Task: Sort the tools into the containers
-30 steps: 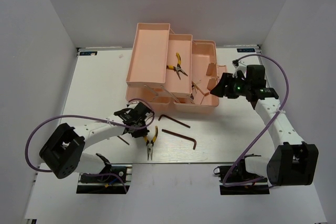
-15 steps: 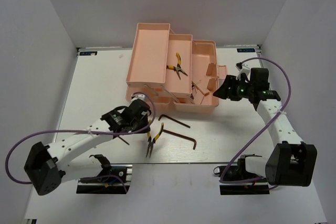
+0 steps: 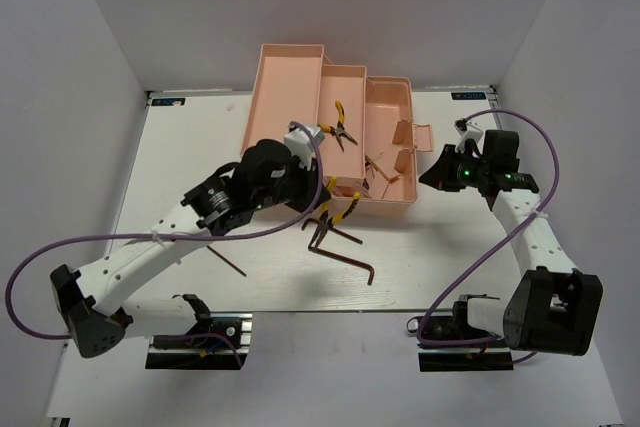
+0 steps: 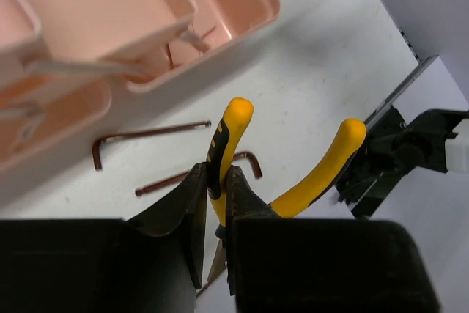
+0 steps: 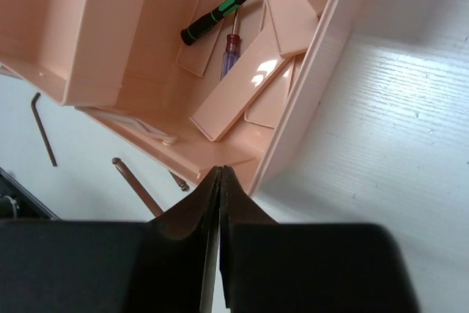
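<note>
We are looking down on a white bench (image 3: 180, 147) walled in by plain white panels. Nearest us, three dark hex keys lie on it: a short one (image 3: 232, 261) by the left arm, a long one (image 3: 340, 258) to the right of the bench's middle, and a third (image 3: 347, 237) just beyond that.

Above this third key the left claw (image 4: 218, 177) is clamped on one yellow handle of the pliers (image 4: 233, 119). Their other handle sticks out free to the right. They are held clear of the bench, just in front of the toolbox's near wall. The wrist view hides the pliers' nose behind the claw.

Beyond them stands the pink toolbox (image 3: 290, 77) with its tiered trays folded out toward the far left. In its bottom compartment, the right wrist view shows two screwdrivers side by side, one with a green-and-black handle (image 5: 216, 14) and one with a clear reddish handle (image 5: 229, 50).

The right claw (image 5: 220, 174) hovers just beside the toolbox's right end. Its fingers are pressed together with nothing between them.

Farther back, the other pliers (image 3: 338, 125) lie in the middle tray, close to the left claw but well apart from the right one.
</note>
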`<action>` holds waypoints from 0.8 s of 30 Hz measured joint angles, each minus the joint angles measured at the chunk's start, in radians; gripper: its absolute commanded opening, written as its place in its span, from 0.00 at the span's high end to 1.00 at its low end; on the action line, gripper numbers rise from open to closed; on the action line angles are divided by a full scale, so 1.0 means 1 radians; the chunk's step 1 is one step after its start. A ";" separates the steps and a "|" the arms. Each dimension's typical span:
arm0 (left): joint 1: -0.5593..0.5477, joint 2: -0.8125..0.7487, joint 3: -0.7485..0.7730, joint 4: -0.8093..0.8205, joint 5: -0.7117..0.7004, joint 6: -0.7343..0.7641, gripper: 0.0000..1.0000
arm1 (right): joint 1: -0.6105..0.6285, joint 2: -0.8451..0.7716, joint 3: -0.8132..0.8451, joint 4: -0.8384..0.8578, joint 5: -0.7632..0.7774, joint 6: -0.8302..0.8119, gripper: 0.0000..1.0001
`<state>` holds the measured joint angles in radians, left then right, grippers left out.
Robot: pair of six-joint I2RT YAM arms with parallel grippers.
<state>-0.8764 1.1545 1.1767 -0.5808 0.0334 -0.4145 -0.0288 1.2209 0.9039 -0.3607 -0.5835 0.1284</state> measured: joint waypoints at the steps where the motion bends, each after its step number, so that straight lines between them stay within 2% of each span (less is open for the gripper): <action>1: -0.001 0.025 0.033 0.010 -0.005 0.015 1.00 | -0.004 0.000 -0.001 0.001 -0.001 -0.002 0.97; 7: -0.001 0.212 0.255 0.047 -0.076 0.082 1.00 | -0.020 0.009 -0.002 0.001 -0.004 -0.005 0.97; 15: 0.035 0.429 0.461 0.092 -0.257 0.174 1.00 | -0.031 0.009 -0.005 0.004 -0.017 -0.005 0.97; 24: 0.110 0.706 0.642 0.142 -0.325 0.205 1.00 | -0.033 0.009 -0.019 0.004 -0.045 -0.005 0.97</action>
<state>-0.7662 1.8603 1.8183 -0.4385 -0.2920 -0.2096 -0.0616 1.2297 0.8848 -0.3565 -0.6285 0.1230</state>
